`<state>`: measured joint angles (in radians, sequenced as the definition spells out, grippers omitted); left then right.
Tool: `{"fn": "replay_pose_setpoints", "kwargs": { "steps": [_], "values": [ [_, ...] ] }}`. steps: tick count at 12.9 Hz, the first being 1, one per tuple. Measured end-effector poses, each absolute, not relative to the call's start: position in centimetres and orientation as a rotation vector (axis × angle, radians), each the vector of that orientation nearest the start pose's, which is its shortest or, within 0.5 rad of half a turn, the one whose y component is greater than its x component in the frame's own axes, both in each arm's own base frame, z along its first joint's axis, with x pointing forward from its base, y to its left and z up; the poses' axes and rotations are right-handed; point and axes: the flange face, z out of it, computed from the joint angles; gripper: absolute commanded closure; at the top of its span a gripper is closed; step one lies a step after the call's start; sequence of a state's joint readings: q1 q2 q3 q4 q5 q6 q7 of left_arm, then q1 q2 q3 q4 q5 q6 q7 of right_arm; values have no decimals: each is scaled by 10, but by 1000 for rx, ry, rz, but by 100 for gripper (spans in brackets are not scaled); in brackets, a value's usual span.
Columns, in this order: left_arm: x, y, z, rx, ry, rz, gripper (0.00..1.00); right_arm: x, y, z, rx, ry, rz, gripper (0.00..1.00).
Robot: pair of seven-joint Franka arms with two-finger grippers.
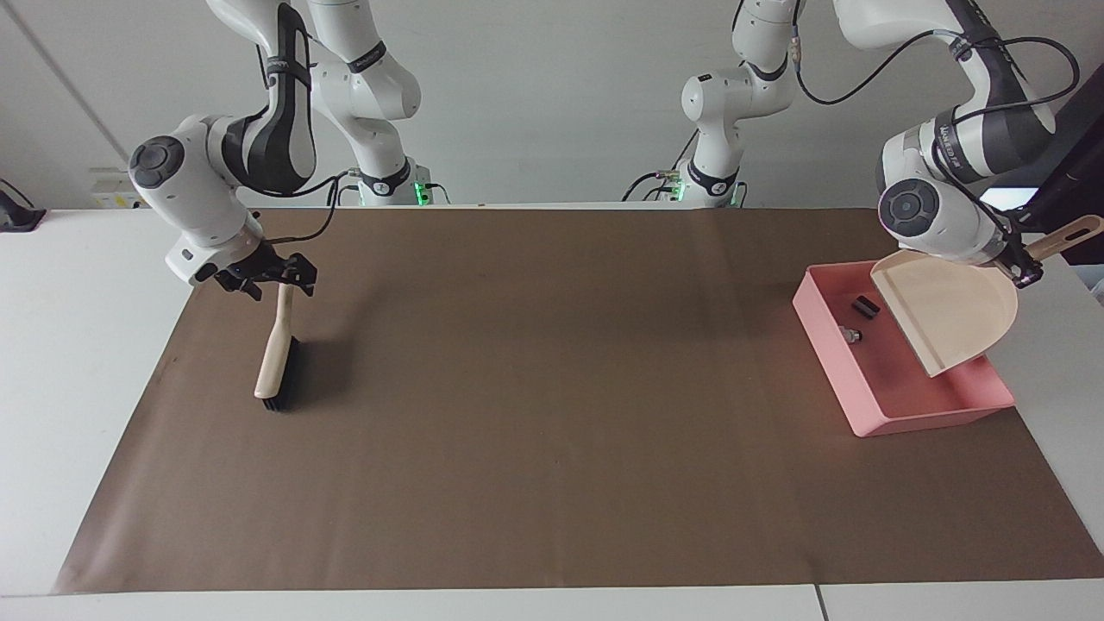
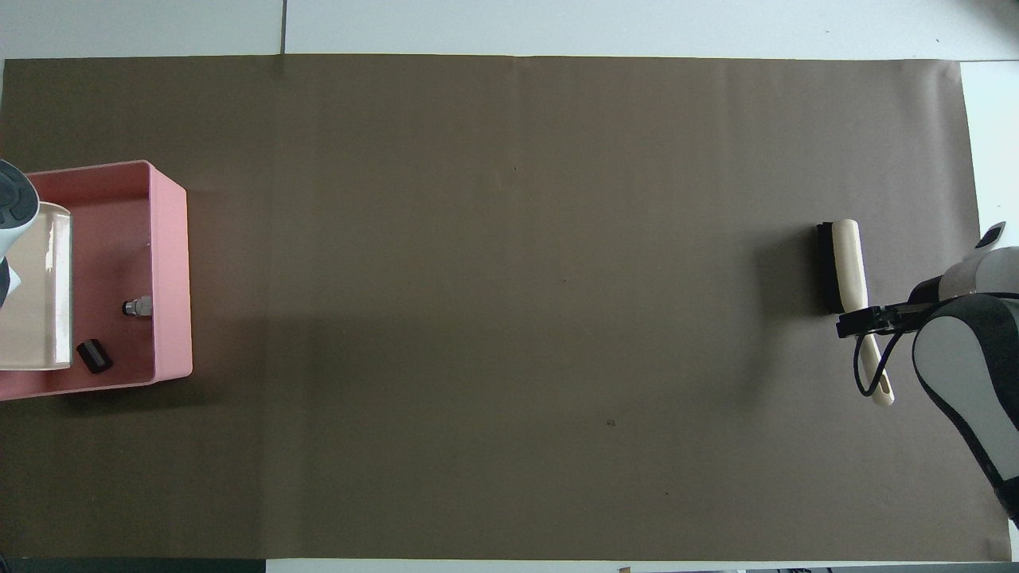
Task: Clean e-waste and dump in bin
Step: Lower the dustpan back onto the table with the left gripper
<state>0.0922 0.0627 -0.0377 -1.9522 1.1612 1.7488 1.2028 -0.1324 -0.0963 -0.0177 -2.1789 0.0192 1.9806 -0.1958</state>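
The e-waste lies in the pink bin (image 1: 914, 416) (image 2: 172, 270) at the left arm's end of the table. It is a dark cylinder (image 1: 865, 306) (image 2: 94, 356) and a small white piece (image 1: 849, 334) (image 2: 137, 306). My left gripper (image 1: 1023, 267) is shut on the handle of the beige dustpan (image 1: 949, 315) (image 2: 36, 294). The dustpan hangs steeply tilted over the bin, with nothing on it. My right gripper (image 1: 269, 278) (image 2: 868, 318) is open above the handle of the brush (image 1: 276, 366) (image 2: 845, 267). The brush head rests on the mat.
A brown mat (image 1: 552, 414) (image 2: 509, 318) covers most of the white table. The brush lies at the right arm's end of it, and the bin sits at the mat's edge at the left arm's end.
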Motion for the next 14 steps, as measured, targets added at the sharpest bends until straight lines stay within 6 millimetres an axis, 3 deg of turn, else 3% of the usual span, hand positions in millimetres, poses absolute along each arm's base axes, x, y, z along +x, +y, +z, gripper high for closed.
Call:
{"fn": "replay_pose_setpoints", "kwargs": {
  "steps": [3, 6, 9, 14],
  "values": [
    [558, 103, 498, -1559, 1490, 1012, 100, 511, -27, 464, -3119, 28, 72, 0],
    [552, 80, 513, -1610, 1563, 943, 100, 514, 7, 483, -3122, 89, 43, 0],
    [550, 26, 502, -1676, 1731, 839, 100, 519, 3, 518, -3120, 117, 35, 0],
    [545, -41, 478, -1756, 1984, 673, 99, 526, -1, 592, -3113, 247, 85, 0]
  ]
}}
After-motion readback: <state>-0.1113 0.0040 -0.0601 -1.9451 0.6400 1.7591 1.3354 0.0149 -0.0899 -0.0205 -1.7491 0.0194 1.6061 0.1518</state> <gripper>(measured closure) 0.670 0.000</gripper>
